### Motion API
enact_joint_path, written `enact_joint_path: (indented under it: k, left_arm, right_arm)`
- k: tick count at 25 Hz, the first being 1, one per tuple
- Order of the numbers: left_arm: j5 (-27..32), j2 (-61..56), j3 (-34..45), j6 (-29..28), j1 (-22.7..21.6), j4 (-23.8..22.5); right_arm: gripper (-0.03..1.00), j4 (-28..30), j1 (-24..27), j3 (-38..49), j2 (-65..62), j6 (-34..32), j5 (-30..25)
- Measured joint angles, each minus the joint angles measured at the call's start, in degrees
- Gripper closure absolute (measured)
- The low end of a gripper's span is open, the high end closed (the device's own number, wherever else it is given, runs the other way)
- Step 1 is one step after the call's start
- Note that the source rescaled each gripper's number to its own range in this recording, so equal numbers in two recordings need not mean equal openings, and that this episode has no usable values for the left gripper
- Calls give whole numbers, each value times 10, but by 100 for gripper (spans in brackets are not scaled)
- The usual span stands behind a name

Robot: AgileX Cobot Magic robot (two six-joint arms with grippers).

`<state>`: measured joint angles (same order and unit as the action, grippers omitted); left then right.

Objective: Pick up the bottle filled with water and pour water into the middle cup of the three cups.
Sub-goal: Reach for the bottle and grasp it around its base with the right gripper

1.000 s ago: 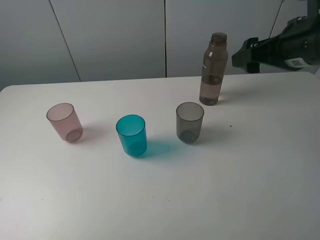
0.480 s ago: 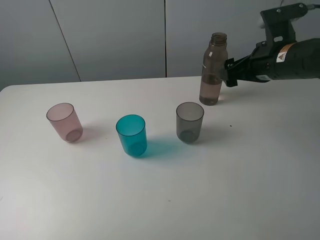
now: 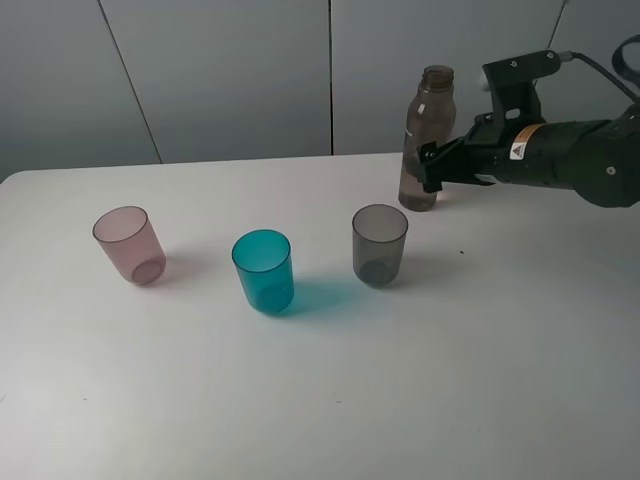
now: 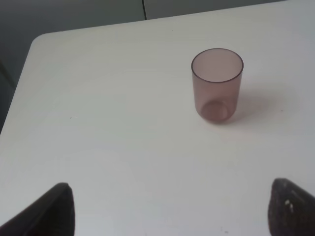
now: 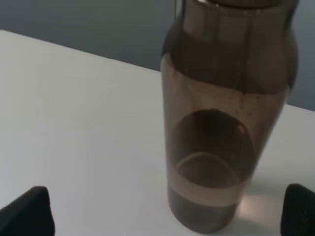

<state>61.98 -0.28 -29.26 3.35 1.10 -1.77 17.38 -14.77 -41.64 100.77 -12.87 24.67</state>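
Bottle (image 3: pixel 430 115) upright, long axis vertical, at 1 o'clock on table (image 3: pixel 520 330). Right pincer (image 3: pixel 428 168) at its 3 o'clock, spread wide, straddling the lower body, not yet pinching. Right arm nearer; left pincer (image 4: pixel 170 211) spread, well apart.

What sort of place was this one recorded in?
Likely a lab test bench rather than a home: bare white table, plain grey wall panels behind, and a bottle and three plastic cups laid out.

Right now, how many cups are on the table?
3. The pink cup stands at the left, the teal cup in the middle, the grey cup at the right, nearest the bottle. None looks hidden.
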Motion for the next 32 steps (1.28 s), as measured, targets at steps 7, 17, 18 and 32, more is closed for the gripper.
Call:
enact_joint_path:
  k: [7,17,18,32]
  left_arm:
    - [0,0,0,-1,0,0]
    - [0,0,0,0,0,0]
    - [0,0,0,0,0,0]
    - [0,0,0,0,0,0]
  right_arm:
    - [-3,-21,0,0,58,-1,126]
    - [-3,-95,0,0,81,32,150]
    - [-3,-98,0,0,84,39,151]
    - [-3,-45,44,0,118,65,167]
